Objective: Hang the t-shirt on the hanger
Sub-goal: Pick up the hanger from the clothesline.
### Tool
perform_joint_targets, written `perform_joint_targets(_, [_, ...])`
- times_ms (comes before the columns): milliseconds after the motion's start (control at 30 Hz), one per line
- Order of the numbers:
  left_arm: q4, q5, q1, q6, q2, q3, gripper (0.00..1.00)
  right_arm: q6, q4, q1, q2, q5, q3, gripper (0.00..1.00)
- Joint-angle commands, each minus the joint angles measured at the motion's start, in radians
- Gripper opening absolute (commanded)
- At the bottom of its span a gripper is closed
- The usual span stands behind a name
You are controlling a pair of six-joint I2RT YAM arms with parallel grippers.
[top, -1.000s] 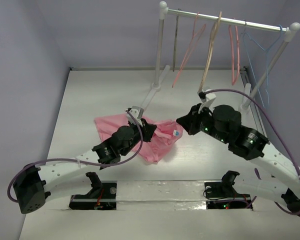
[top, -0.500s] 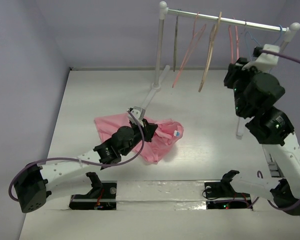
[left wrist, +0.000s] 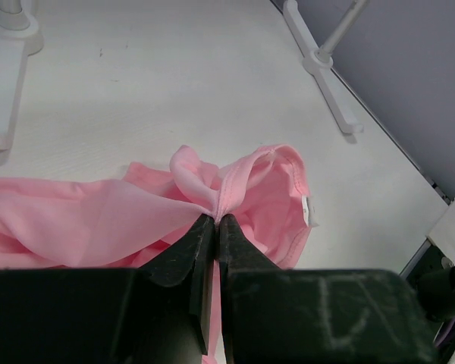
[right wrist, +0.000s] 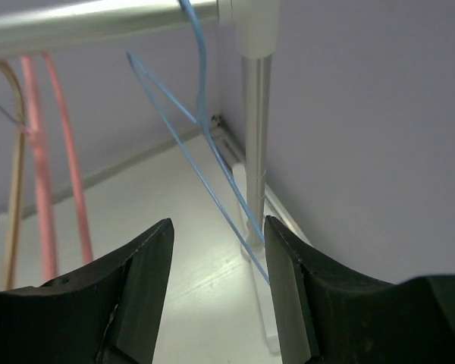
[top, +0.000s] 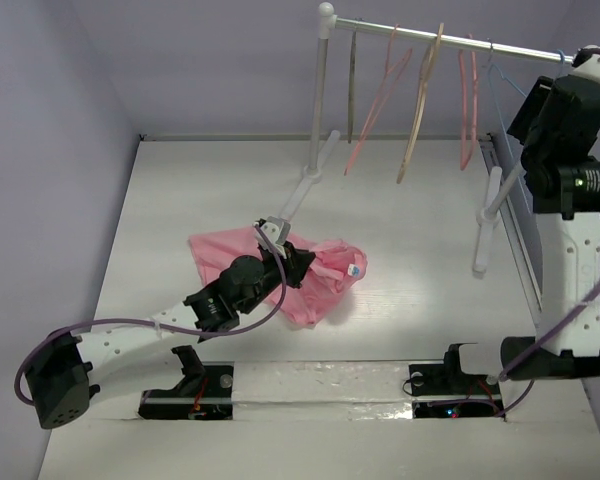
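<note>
Left claw (left wrist: 214, 218) pinched tight on t-shirt (top: 325, 282) collar fold; garment heaped on desk (top: 180, 190), centre frame. Right claw (right wrist: 216, 227) spread wide before blue hanger (right wrist: 202, 83), upper right, hanging on rail (top: 430, 35), ungripped. Hanger not yet fetched; dressing all ahead.

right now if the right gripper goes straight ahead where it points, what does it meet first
Most likely the hanger: its blue wire hangs from the rail just ahead of the right gripper, in line with its open jaws. Depth is unclear; the rack post stands behind.
</note>
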Motion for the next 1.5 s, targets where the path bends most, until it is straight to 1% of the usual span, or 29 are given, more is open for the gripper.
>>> perform_joint_targets(0, [0.050, 0.006, -0.003, 0.023, -0.026, -0.010, 0.00, 0.026, -0.111, -0.108, 0.051, -0.241, 0.063, 0.59])
perform_joint_targets(33, [0.044, 0.005, -0.003, 0.024, -0.026, -0.007, 0.00, 0.026, -0.117, -0.150, 0.063, -0.293, 0.074, 0.59])
perform_joint_targets(133, [0.049, 0.006, -0.003, 0.023, -0.028, -0.009, 0.00, 0.020, -0.134, -0.191, 0.105, -0.360, 0.097, 0.60])
perform_joint_targets(200, [0.050, 0.012, -0.003, 0.023, -0.023, -0.010, 0.00, 0.013, -0.126, -0.210, 0.123, -0.362, 0.100, 0.60])
perform_joint_targets(267, [0.049, 0.012, -0.003, 0.023, -0.014, -0.007, 0.00, 0.013, -0.119, -0.230, 0.137, -0.399, 0.100, 0.60])
perform_joint_targets(400, [0.044, 0.023, -0.003, 0.024, -0.002, 0.001, 0.00, 0.009, -0.117, -0.230, 0.172, -0.417, 0.098, 0.55])
perform_joint_targets(633, [0.047, 0.023, -0.003, 0.021, 0.009, 0.001, 0.00, 0.006, -0.069, -0.230, 0.166, -0.416, 0.034, 0.41])
perform_joint_targets(900, [0.046, 0.019, -0.003, 0.023, 0.006, -0.001, 0.00, -0.010, -0.043, -0.230, 0.160, -0.397, -0.003, 0.41])
perform_joint_targets(1000, [0.046, 0.019, -0.003, 0.021, 0.003, -0.002, 0.00, -0.005, -0.040, -0.230, 0.163, -0.399, -0.008, 0.38])
perform_joint_targets(1067, [0.046, 0.020, -0.003, 0.023, 0.001, -0.002, 0.00, -0.002, -0.037, -0.230, 0.163, -0.399, -0.008, 0.27])
perform_joint_targets(1100, [0.046, 0.022, -0.003, 0.021, 0.001, -0.002, 0.00, 0.003, -0.037, -0.230, 0.159, -0.397, -0.005, 0.18])
perform_joint_targets(1200, [0.050, 0.026, -0.003, 0.018, 0.003, -0.001, 0.00, 0.006, -0.040, -0.230, 0.152, -0.401, 0.006, 0.13])
perform_joint_targets(1367, [0.053, 0.032, -0.003, 0.017, 0.003, -0.002, 0.00, 0.006, -0.053, -0.230, 0.156, -0.407, 0.038, 0.00])
perform_joint_targets(1467, [0.052, 0.029, -0.003, 0.018, 0.003, -0.002, 0.00, 0.007, -0.054, -0.230, 0.153, -0.410, 0.063, 0.00])
